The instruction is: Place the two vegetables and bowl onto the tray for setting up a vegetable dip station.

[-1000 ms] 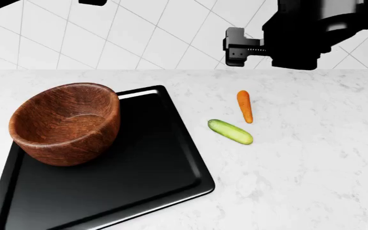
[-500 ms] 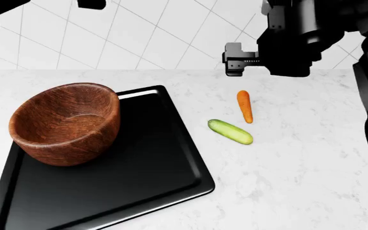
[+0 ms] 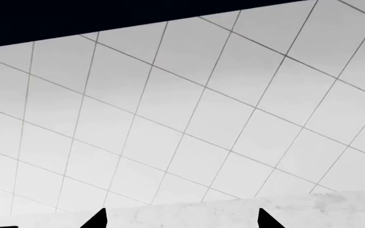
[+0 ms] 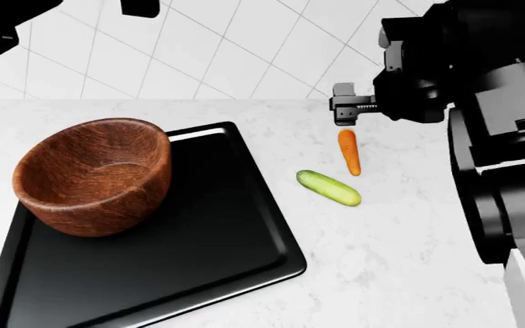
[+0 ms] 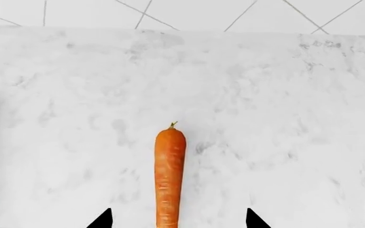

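Observation:
The reddish-brown wooden bowl (image 4: 93,174) stands upright on the far left part of the glossy black tray (image 4: 208,260). To the right of the tray, on the marble counter, lie the orange carrot (image 4: 349,152) and the light-green cucumber (image 4: 328,187), close together but apart. My right gripper (image 4: 344,111) hangs just above the carrot's thick end. In the right wrist view the carrot (image 5: 169,171) runs lengthwise between the spread fingertips of the right gripper (image 5: 177,221), which is open. My left gripper (image 3: 181,221) is open and empty, raised and facing the tiled wall.
The white marble counter (image 4: 409,260) extends to the right and in front of the vegetables. A white tiled wall (image 4: 244,55) backs the counter. My right arm's black body (image 4: 500,171) fills the right side of the head view.
My right arm has come down and slightly right, bringing its gripper from high over the counter to just above the carrot. The bowl, the tray and the vegetables have not moved.

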Controlling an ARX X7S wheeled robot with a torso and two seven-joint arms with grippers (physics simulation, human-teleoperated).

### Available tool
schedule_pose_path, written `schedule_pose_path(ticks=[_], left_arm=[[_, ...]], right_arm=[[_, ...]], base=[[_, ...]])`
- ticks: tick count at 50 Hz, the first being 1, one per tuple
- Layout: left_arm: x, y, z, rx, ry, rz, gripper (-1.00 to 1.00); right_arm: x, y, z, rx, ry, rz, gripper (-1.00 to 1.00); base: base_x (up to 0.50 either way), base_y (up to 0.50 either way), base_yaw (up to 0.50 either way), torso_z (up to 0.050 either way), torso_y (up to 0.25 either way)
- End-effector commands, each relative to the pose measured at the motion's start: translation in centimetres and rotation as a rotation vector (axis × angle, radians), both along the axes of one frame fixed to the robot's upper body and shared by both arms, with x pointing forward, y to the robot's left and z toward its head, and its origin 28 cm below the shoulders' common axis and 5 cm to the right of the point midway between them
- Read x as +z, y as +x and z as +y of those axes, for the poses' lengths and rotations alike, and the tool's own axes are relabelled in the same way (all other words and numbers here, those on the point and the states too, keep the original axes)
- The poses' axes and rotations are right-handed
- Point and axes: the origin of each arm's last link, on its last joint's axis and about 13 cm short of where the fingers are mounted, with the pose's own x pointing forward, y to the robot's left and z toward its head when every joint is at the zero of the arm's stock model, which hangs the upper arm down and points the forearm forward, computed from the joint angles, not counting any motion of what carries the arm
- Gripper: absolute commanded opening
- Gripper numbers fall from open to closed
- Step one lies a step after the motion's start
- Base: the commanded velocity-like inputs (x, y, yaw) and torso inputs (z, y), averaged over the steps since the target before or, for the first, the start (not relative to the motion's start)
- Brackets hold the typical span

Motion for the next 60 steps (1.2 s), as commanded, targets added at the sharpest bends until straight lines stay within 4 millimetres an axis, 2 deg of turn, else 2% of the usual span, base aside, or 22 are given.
schedule_pose_path(ticks=[1,11,18,34,48,59,60], left_arm=[[-0.4,0.4,0.1,-0.005,0.002,0.0,1.0],[-0.5,0.6,0.1,-0.007,0.004,0.001,1.0],[-0.7,0.7,0.2,-0.006,0.002,0.005,1.0],[-0.9,1.2,0.0,-0.01,0.003,0.008,1.0],[-1.3,1.5,0.2,-0.012,-0.004,0.0,1.0],[-1.0,1.7,0.3,-0.016,-0.016,-0.012,1.0],[-1.0,1.7,0.3,-0.017,-0.017,-0.013,1.0]], right_arm=[[-2.4,0.7,0.1,0.009,-0.015,-0.006,1.0],[-4.6,0.8,0.5,0.026,0.014,0.044,1.0],[-5.9,0.6,0.0,-0.011,-0.01,0.09,1.0],[-6.8,1.1,0.7,0.045,-0.01,0.042,1.0],[-9.0,1.0,0.5,0.005,0.005,0.081,1.0],[-9.4,1.1,0.7,0.004,0.031,0.068,1.0],[-9.4,1.1,0.7,0.003,0.026,0.065,-1.0]], base=[[0.0,0.0,0.0,0.0,0.0],[0.0,0.0,0.0,0.0,0.0],[0.0,0.0,0.0,0.0,0.0],[0.0,0.0,0.0,0.0,0.0],[0.0,0.0,0.0,0.0,0.001],[0.0,0.0,0.0,0.0,0.0],[0.0,0.0,0.0,0.0,0.0]])
